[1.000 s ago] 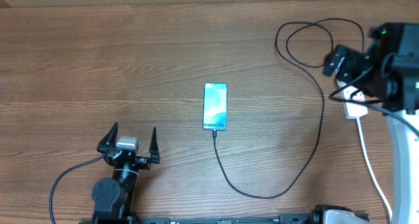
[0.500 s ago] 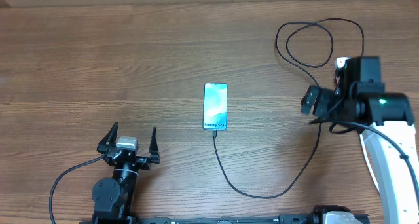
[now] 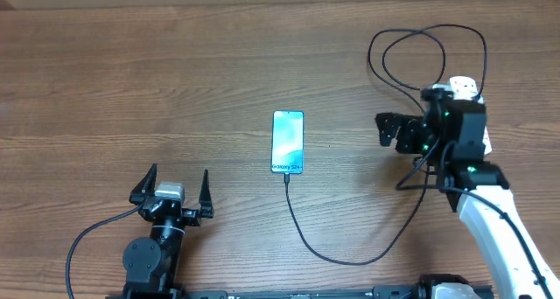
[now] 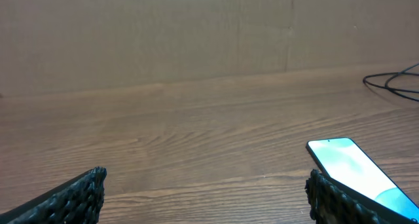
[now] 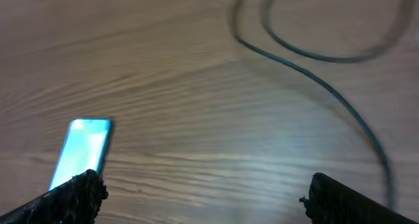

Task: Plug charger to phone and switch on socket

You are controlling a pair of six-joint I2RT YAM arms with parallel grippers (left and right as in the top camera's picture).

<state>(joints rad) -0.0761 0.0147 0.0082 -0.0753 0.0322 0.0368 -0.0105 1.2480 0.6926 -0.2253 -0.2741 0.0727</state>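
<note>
Snagging the charger [image 3: 346,261] is the chief hazard. Its slack bows toward the near edge at 5 o'clock from the phone [image 3: 288,142], then climbs directly beneath the right arm [image 3: 490,212]. A low sweep there could drag the cable and unseat the connector [image 3: 287,176], which appears seated in the phone's near short edge, or shift the phone itself. The socket [image 3: 465,87] lies at 3 o'clock from the phone, mostly hidden behind the right arm. Its switch state cannot be read, so a blind press could miss.

The left gripper [image 3: 175,187] sits at 8 o'clock from the phone, fingers spread wide, holding nothing, pointing away from its base. The right gripper [image 3: 388,129] hovers at 3 o'clock from the phone, jaws apart and empty, aimed toward the phone, with its forearm crossing the cable.
</note>
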